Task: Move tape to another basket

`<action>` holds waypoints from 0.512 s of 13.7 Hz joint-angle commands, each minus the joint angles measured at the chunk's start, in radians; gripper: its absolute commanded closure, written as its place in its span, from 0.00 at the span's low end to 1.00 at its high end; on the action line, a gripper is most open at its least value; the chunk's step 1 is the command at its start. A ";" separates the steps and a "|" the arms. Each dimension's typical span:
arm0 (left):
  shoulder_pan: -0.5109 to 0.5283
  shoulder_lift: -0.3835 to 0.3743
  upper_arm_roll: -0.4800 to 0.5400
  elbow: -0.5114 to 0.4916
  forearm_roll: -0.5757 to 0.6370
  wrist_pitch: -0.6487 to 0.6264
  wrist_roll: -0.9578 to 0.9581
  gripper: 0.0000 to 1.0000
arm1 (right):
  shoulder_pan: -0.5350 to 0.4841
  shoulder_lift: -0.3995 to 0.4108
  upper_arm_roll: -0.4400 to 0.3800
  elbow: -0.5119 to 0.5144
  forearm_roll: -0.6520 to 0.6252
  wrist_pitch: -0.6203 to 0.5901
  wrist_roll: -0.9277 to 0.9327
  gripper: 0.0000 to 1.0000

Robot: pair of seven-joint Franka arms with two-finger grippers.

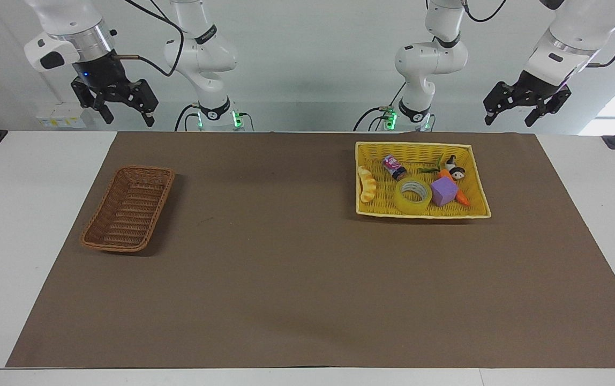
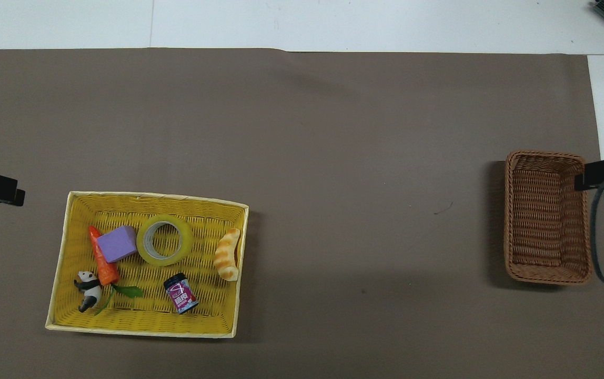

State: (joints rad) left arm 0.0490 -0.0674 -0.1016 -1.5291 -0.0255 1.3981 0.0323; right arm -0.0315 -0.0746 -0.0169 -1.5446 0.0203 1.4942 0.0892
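The yellow translucent tape [image 1: 413,195] lies flat in the bright yellow tray-basket [image 1: 420,146], beside a purple cube [image 1: 443,191]. It also shows in the overhead view [image 2: 164,240]. The brown wicker basket [image 1: 128,209] stands at the right arm's end of the table and holds nothing; it shows in the overhead view too [image 2: 546,216]. My left gripper [image 1: 510,117] is open, high in the air by the tray's end of the table. My right gripper [image 1: 127,115] is open, high above the table edge near the brown basket. Neither gripper holds anything.
The yellow tray [image 2: 154,196] also holds a carrot [image 2: 103,259], a panda figure [image 2: 87,290], a small jar [image 2: 181,293] and a bread piece [image 2: 227,253]. A brown mat [image 1: 286,268] covers the table between the two baskets.
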 commanded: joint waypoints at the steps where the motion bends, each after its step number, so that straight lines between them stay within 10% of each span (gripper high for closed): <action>1: 0.002 -0.046 -0.004 -0.062 -0.007 0.031 0.009 0.00 | -0.007 -0.017 0.003 -0.015 0.020 -0.011 0.011 0.00; 7: -0.101 -0.055 -0.016 -0.094 -0.007 0.070 -0.110 0.00 | -0.007 -0.017 0.003 -0.015 0.020 -0.009 0.011 0.00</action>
State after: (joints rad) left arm -0.0052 -0.0826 -0.1283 -1.5571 -0.0264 1.4216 -0.0308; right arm -0.0315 -0.0746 -0.0169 -1.5446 0.0206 1.4942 0.0892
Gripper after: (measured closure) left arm 0.000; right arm 0.000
